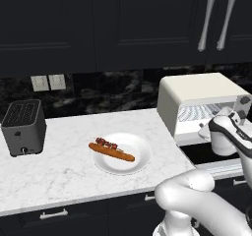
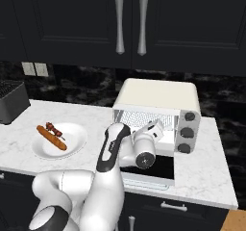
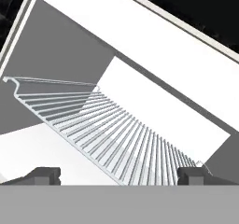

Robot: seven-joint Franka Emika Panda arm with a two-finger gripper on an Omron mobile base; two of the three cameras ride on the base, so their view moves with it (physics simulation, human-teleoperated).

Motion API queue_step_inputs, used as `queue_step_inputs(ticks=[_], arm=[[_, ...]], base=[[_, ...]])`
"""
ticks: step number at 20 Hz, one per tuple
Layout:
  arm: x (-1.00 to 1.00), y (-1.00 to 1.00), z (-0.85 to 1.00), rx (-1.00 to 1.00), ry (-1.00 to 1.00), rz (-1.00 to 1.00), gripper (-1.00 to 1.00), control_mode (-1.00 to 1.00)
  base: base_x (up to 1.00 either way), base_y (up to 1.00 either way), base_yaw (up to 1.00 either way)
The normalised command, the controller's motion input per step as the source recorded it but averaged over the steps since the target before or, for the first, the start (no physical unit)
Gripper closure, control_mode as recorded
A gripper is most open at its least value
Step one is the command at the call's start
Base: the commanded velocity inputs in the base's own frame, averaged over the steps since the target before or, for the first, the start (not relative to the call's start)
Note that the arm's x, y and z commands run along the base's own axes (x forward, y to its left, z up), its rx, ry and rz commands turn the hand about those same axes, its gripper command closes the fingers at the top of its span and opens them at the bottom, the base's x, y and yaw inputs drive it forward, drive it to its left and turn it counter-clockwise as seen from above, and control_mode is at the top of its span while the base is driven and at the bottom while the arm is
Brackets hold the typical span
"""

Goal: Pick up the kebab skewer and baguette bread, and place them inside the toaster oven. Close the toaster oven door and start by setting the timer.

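Hovering at the mouth of the open toaster oven (image 2: 158, 105), the gripper (image 3: 119, 174) points into the cavity with its fingertips (image 3: 44, 174) spread wide and nothing between them; the wire rack (image 3: 107, 129) lies just beyond the tips and carries nothing. In the right base view the hand sits above the toaster oven door (image 2: 156, 170), which is dropped flat over the front edge of the counter (image 2: 206, 162), dark glass up.

Well apart from the hand, toward the counter's left half and near its front edge, the white plate (image 1: 140, 154) carries both foods. The baguette bread (image 1: 111, 152) lies across the plate, and the kebab skewer (image 1: 106, 143) lies just behind it, close alongside; whether they touch is too small to tell. Farther left, near the back edge, stands a black toaster (image 1: 23, 127).

Judging by this, the door is already open and neither food has been loaded, so picking up is the step in hand. The next move calls for drawing the hand out of the oven, swinging left over the plate, and coming down on one item, jaws set across its width, without nudging its neighbour. The baguette, being nearer the front, looks the easier first grasp.
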Motion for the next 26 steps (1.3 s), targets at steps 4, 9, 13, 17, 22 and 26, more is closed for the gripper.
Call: queue_step_inputs(ticks=[4,9,13,17,22,26], arm=[[0.24,0.0,-0.03,0.0,0.0,0.0,-1.0,-1.0],[0.21,0.0,-0.05,0.0,0.0,0.0,-1.0,-1.0],[0.14,0.0,-0.05,0.0,0.0,-0.03,-1.0,-1.0],[0.19,-0.01,-0.07,0.0,0.0,-0.02,-1.0,-1.0],[0.22,-0.02,-0.17,0.0,0.03,-0.02,-1.0,-1.0],[0.19,-0.04,-0.32,0.0,0.08,-0.01,-1.0,-1.0]], base=[[0.0,0.0,0.0],[0.0,0.0,0.0],[0.0,0.0,0.0],[0.0,0.0,0.0],[0.0,0.0,0.0],[0.0,0.0,0.0]])
